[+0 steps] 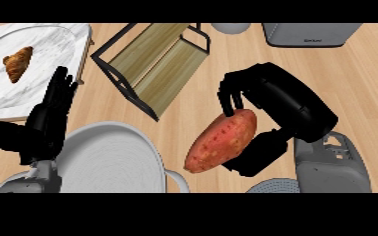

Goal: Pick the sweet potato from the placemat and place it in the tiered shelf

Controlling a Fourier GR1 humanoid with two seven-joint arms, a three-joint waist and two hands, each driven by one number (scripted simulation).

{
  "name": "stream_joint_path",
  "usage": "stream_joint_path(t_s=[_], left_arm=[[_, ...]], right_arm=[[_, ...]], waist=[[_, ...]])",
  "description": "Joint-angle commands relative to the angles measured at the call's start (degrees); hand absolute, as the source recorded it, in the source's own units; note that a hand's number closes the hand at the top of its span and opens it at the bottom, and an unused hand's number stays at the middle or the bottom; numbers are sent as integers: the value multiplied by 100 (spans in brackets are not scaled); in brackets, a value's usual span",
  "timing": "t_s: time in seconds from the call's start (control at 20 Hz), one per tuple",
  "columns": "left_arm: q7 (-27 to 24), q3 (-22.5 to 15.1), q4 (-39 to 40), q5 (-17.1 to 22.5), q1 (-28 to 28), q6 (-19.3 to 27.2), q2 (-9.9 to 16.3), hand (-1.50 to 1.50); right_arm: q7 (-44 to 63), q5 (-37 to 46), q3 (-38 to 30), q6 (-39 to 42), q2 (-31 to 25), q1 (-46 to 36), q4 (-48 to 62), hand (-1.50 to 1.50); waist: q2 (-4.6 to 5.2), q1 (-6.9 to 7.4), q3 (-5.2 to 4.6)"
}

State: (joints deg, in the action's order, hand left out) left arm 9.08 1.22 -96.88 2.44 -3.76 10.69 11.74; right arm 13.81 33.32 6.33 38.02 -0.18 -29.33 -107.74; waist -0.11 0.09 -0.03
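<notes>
The sweet potato [220, 141] sits right of the tiered shelf [153, 63], with a pan [111, 160] at its left

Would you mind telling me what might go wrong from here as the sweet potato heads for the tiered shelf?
1. The right hand curls round only the upper end of the sweet potato; its long lower end hangs free and might tilt or slip.
2. The tiered shelf has a dark frame, which the potato's free end could clip.
3. The grey pan lies close by at the lower left, so a low swing could knock it.
</notes>
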Motion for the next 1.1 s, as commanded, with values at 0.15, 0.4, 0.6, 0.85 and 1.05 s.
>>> stream_joint_path(t_s=[0.15,0.4,0.6,0.85,1.05], left_arm=[[144,132,-390,30,138,-132,32,0],[-215,-171,199,-322,-51,129,-402,0],[90,127,-53,-112,-73,-127,-85,0],[-95,-65,25,-381,-131,29,-315,0],[249,91,31,-193,-392,-139,-171,0]], right_arm=[[502,-168,-427,-497,18,-1149,879,150],[-471,296,-478,-1515,17,-1523,2372,150],[-520,56,-156,-2456,18,-1972,3328,150],[-982,17,-370,-2866,18,-2777,4609,150],[-1679,-64,-398,-3616,18,-3095,5806,150]], waist=[[8,43,2],[35,56,2],[27,91,3],[30,92,2],[47,138,3]])
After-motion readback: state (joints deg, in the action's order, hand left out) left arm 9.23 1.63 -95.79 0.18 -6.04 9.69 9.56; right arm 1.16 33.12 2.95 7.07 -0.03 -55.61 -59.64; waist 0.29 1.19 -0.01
